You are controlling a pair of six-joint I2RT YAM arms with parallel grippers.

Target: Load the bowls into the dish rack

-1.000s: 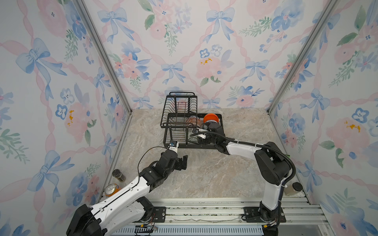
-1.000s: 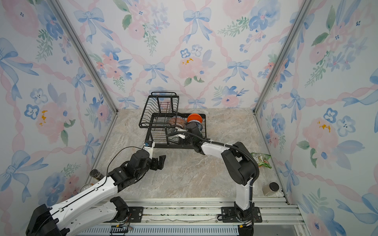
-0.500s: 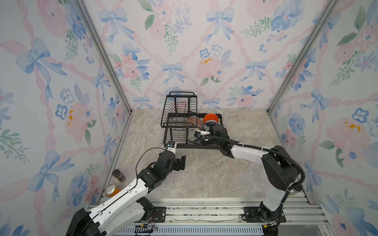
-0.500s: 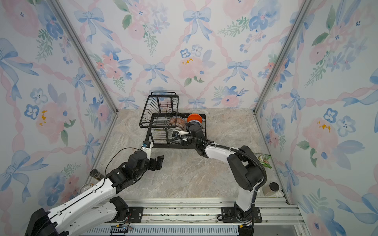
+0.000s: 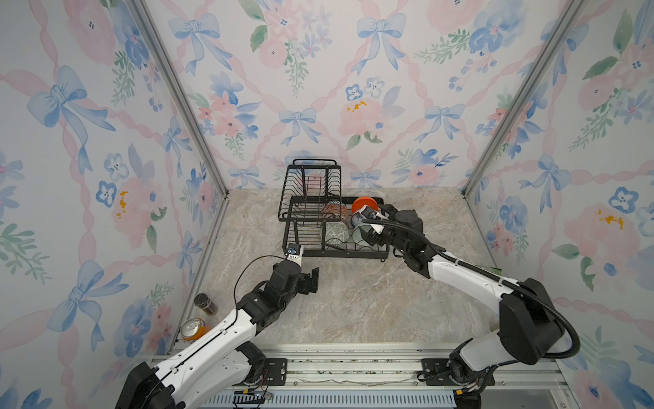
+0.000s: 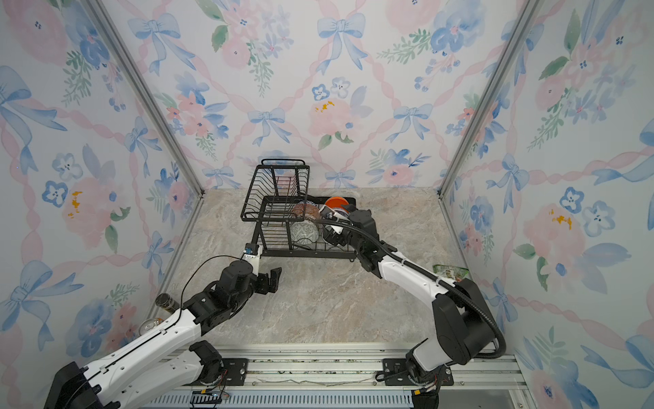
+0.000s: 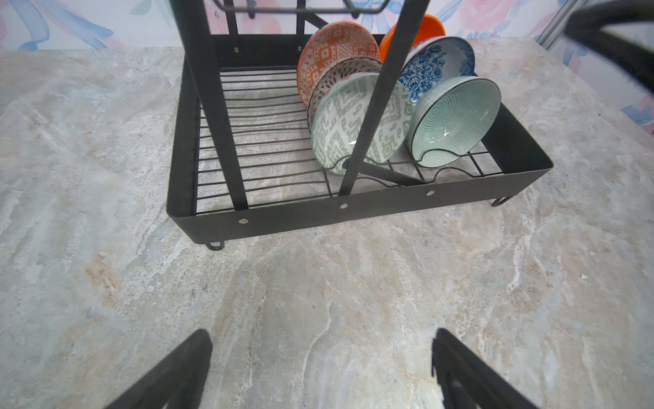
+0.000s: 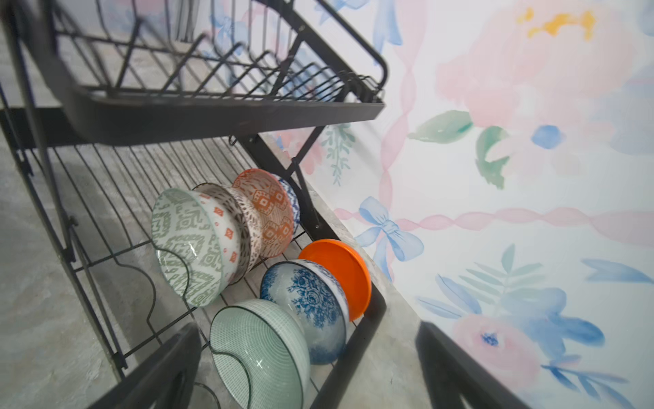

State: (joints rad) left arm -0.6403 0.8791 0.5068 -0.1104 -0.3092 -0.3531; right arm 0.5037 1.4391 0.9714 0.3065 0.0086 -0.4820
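Observation:
The black wire dish rack (image 5: 336,253) (image 6: 304,253) stands at the back middle of the marble table. Several bowls stand on edge in its lower tray (image 7: 354,212): red-orange patterned (image 7: 329,53), brown lattice (image 7: 339,76), grey-green (image 7: 339,120), plain orange (image 7: 424,28), blue floral (image 7: 435,63) and pale mint (image 7: 456,120). My left gripper (image 5: 313,279) (image 7: 322,334) hangs open over bare table in front of the rack. At the tray's right end my right gripper (image 5: 366,226) (image 8: 308,329) is open, with the mint bowl (image 8: 254,350) and the tray's wall between its fingers, gripping nothing.
The rack's raised basket tier (image 8: 212,113) overhangs the left half of the tray. A drink can (image 5: 193,329) and a dark jar (image 5: 205,304) lie at the near left wall. A green packet (image 6: 451,272) lies near the right wall, behind my right arm.
My right arm's elbow has swung out to the right and lower while its gripper moved right, from near the tray's middle to its right end. The left arm has hardly moved.

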